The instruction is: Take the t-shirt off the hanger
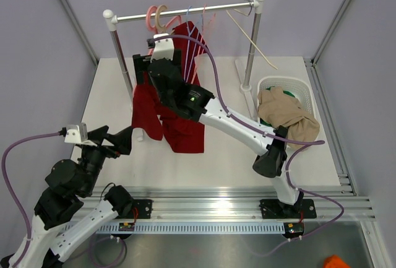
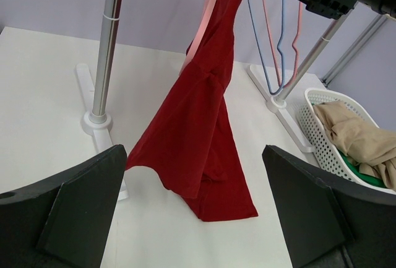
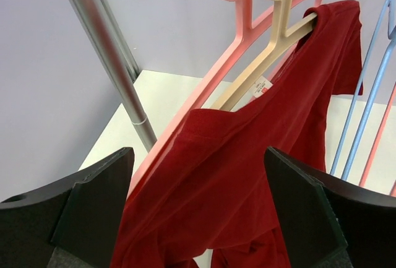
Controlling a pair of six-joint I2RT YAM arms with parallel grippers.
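A dark red t-shirt (image 1: pixel 176 125) hangs from a beige hanger (image 3: pixel 272 51) on the rail, next to a pink hanger (image 3: pixel 204 88). It still hangs on both of the hanger's arms; its hem rests on the table (image 2: pixel 210 187). My right gripper (image 3: pixel 198 218) is open, high by the rail, its fingers either side of the shirt's collar area (image 3: pixel 229 156) without touching. My left gripper (image 2: pixel 192 218) is open and empty, high over the table, facing the shirt's hem from the near left.
The rail (image 1: pixel 185 11) stands on two posts (image 1: pixel 120 57), (image 1: pixel 252 45) with white feet. Blue and pink wire hangers (image 2: pixel 278 39) hang to the right. A white basket (image 1: pixel 303 91) with beige and green clothes sits at the right.
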